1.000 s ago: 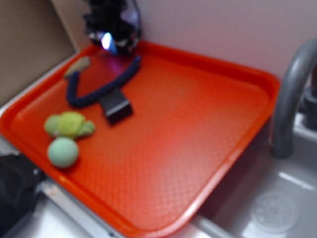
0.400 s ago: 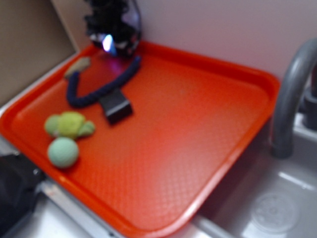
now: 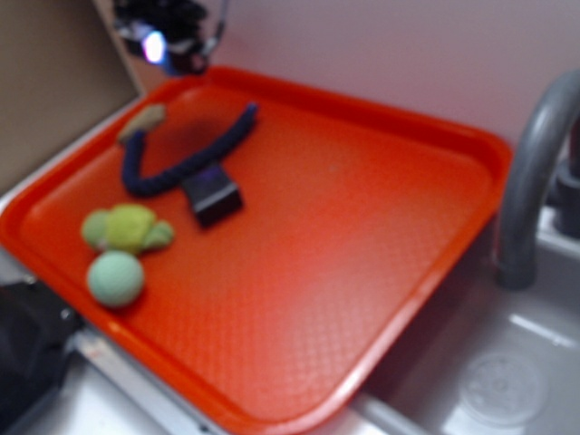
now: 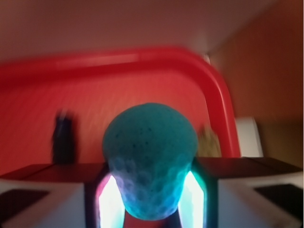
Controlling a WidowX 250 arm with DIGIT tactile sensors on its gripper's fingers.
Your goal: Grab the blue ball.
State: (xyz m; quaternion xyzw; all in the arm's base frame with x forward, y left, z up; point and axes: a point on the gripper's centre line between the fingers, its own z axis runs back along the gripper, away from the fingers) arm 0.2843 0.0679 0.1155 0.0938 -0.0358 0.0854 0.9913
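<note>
Above the tray's [image 3: 471,145] far left corner, our gripper [image 4: 151,187] clamps the blue ball [image 4: 150,159].
We advise steady pressure while lifting clear.

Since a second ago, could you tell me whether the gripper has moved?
Yes. The gripper has risen and shifted left, away from the tray's far rim, gripping the blue ball.

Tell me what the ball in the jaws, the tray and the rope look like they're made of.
The blue ball looks like soft foam or felt: matte, pitted, pinched narrower where the jaws press it. The tray looks like hard molded plastic, orange-red with a fine pebbled texture and a raised, rounded rim. The rope looks like twisted fiber cord, dark navy and dull, though blur leaves the weave unclear.
</note>
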